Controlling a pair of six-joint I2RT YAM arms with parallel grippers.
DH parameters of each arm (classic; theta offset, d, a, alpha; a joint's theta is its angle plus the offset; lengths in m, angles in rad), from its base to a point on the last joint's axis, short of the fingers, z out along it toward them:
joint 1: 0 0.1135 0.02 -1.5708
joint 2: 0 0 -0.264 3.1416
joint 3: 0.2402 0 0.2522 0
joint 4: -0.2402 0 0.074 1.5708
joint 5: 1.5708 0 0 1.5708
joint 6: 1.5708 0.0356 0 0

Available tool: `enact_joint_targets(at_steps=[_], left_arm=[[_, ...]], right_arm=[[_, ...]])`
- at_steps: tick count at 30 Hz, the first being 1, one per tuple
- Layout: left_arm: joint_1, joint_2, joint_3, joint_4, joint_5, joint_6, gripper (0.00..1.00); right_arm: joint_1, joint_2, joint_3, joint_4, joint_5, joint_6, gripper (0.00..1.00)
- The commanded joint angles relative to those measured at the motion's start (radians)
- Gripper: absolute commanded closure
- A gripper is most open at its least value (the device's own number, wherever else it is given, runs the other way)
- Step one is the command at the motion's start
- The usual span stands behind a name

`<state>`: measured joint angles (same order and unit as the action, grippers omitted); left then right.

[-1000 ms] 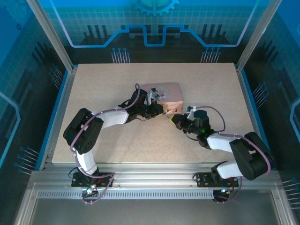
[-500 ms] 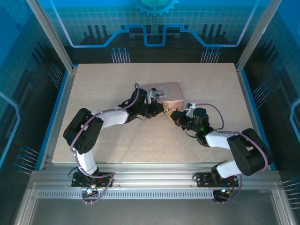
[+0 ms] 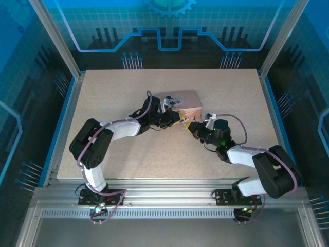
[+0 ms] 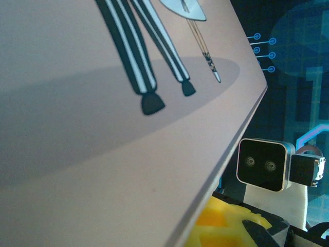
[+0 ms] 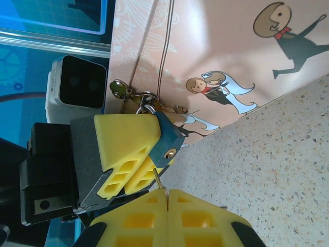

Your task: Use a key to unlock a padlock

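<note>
The key clamped in my right gripper points, just short, at the padlock my left gripper pinches.

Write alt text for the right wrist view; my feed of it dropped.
The right gripper pinches a thin key that points up at the keyhole end of a teal padlock, tip close but not inserted. The left gripper clamps the padlock from the left, in front of a pink cartoon tin standing on the speckled table.
</note>
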<state>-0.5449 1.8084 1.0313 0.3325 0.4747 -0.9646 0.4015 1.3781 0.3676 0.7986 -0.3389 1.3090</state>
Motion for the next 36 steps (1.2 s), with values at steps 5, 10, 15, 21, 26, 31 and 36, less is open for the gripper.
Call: enact_joint_targets(at_steps=[5, 10, 15, 21, 26, 31, 36], left_arm=[[0.005, -0.011, -0.008, 0.084, 0.047, -0.028, 0.88], [0.006, -0.009, -0.013, 0.098, 0.052, -0.037, 0.88], [0.007, -0.004, -0.023, 0.120, 0.058, -0.052, 0.88], [0.007, 0.000, -0.028, 0.135, 0.065, -0.059, 0.88], [0.006, 0.000, -0.033, 0.143, 0.071, -0.065, 0.88], [0.006, 0.002, -0.040, 0.150, 0.070, -0.067, 0.88], [0.006, 0.004, -0.043, 0.165, 0.074, -0.080, 0.89]], right_arm=[[0.017, -0.011, -0.010, -0.019, 0.029, -0.025, 1.00], [0.016, -0.008, 0.002, -0.018, 0.041, -0.037, 1.00], [0.013, -0.011, 0.023, -0.037, 0.049, -0.053, 1.00], [0.013, -0.002, 0.030, -0.024, 0.057, -0.057, 1.00], [0.010, -0.010, 0.042, -0.029, 0.064, -0.062, 1.00], [0.010, -0.005, 0.053, -0.027, 0.058, -0.068, 1.00], [0.010, 0.011, 0.057, -0.013, 0.057, -0.065, 1.00]])
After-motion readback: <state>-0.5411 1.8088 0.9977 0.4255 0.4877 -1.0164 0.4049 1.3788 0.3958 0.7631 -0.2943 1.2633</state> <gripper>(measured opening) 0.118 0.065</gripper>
